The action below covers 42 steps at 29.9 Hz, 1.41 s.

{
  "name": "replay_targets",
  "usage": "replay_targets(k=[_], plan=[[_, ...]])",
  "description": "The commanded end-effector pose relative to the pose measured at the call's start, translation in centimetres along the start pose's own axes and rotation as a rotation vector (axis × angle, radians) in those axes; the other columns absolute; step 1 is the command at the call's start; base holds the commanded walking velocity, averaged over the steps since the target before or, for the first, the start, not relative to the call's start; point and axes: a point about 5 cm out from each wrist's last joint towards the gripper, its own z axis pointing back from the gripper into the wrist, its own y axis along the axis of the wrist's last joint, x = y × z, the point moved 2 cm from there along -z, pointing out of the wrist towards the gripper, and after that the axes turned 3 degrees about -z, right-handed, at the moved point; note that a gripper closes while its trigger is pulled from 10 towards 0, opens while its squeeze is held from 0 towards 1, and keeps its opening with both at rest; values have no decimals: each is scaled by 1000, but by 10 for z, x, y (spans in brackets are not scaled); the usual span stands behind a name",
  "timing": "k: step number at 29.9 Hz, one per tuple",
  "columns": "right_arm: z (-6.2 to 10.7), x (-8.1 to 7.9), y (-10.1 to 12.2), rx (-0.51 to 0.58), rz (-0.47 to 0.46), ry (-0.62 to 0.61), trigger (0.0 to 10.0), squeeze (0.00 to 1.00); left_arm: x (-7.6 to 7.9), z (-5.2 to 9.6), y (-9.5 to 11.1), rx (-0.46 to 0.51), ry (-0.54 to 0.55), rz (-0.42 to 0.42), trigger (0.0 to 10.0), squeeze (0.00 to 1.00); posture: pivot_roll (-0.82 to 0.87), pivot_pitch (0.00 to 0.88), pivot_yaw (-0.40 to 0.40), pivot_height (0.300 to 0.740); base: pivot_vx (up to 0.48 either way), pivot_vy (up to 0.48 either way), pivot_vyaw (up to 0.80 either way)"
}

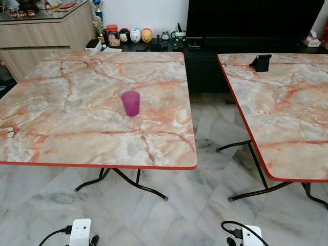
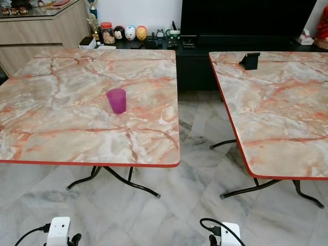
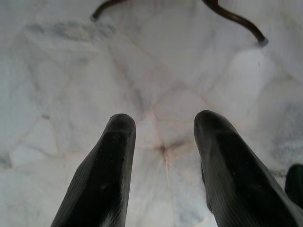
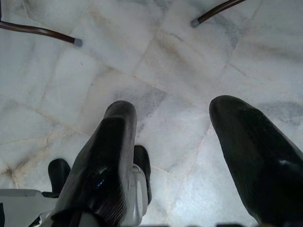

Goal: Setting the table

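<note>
A cup (image 1: 130,103) stands on the left desk (image 1: 77,128); right of that desk stands another desk (image 1: 287,118), carrying a stand (image 1: 261,62) at its far edge.

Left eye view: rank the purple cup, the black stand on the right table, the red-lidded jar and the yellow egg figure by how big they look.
1. Purple cup
2. Black stand
3. Red-lidded jar
4. Yellow egg figure

The cup stands nearer the camera, so its lead may be partly nearness; stand and jar look close.

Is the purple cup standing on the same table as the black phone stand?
No, the purple cup stands upright on the left table, while the black phone stand sits on the right table.
</note>
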Motion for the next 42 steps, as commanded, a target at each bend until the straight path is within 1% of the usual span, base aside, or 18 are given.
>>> replay_targets(k=[1, 8, 14, 15, 19, 20, 21, 22, 23, 24, 29, 32, 33, 34, 35, 36, 39, 42], plan=[[0, -3, -1, -3, -3, 6, 10000, 0, -3, 1, 1, 24, 17, 4, 10000, 0, -10, 0, 14, 740, 0, 0, 0], [-1, -6, 0, -3, -13, 14, 10000, 0, -2, 1, 8, 83, 3, -66, 10000, 0, -7, 0, 21, 740, 0, 0, 0], [-1, -6, -1, -7, -21, 16, 10000, 0, -1, 1, 14, 127, 6, -71, 10000, 0, 17, 0, 12, 740, 0, 0, 0], [0, -6, -2, -12, -20, 16, 10000, 0, -1, 1, 16, 134, 4, -58, 10000, 0, 22, 0, 9, 740, 0, 0, 0], [0, -6, -7, -32, -20, 15, 10000, 0, 0, 0, 17, 134, -5, -51, 10000, 0, 30, 0, 10, 740, 0, 0, 0], [1, -6, -7, -34, -22, 14, 10000, 0, -23, 5, 60, 384, 94, -289, 10000, 0, 23, 0, 13, 740, 0, 0, 0], [0, -6, -7, -35, -23, 14, 10000, 0, -21, 10, 87, 483, 74, -252, 10000, 0, 19, 0, 14, 740, 0, 0, 0], [0, -6, -7, -35, -25, 14, 10000, 0, -26, 22, 113, 639, 93, -346, 10000, 0, 16, 0, 16, 740, 0, 0, 0], [0, -6, -7, -35, -27, 13, 10000, 0, -29, 28, 121, 741, 120, -489, 10000, 0, 18, 0, 16, 740, 0, 0, 0], [0, -6, -7, -33, -31, 12, 10000, 0, -33, 28, 120, 760, 128, -553, 10000, 0, 24, 0, 15, 740, 0, 0, 0], [0, -7, -7, -37, -33, 13, 10000, 0, -33, 28, 124, 778, 135, -557, 10000, 0, 40, 0, 11, 740, 0, 0, 0], [0, -10, -7, -41, -29, 19, 10000, 0, -36, 36, 123, 819, 163, -617, 10000, 0, 46, 0, 9, 740, 0, 0, 0], [0, -10, -6, -41, -32, 19, 10000, 0, -39, 41, 124, 842, 170, -609, 10000, 0, 45, 0, 8, 740, 0, 0, 0], [-1, -10, -6, -39, -33, 19, 10000, 0, -40, 42, 114, 828, 178, -602, 10000, 0, 46, 0, 9, 740, 0, 0, 0], [-1, -10, -6, -39, -33, 19, 10000, 0, -40, 42, 114, 828, 178, -602, 10000, 0, 46, 0, 9, 740, 0, 0, 0], [-1, -10, -5, -39, -33, 20, 10000, 0, -41, 41, 108, 809, 185, -607, 10000, 0, 46, 0, 9, 740, 0, 0, 0], [-1, -10, -4, -34, -33, 20, 10000, 0, -46, 41, 111, 814, 211, -609, 10000, 0, 47, 0, 6, 740, 0, 0, 0], [-2, -8, -2, -29, -35, 17, 10000, 0, -46, 46, 114, 871, 245, -587, 10000, 0, 60, 0, -2, 740, 0, 0, 0]])
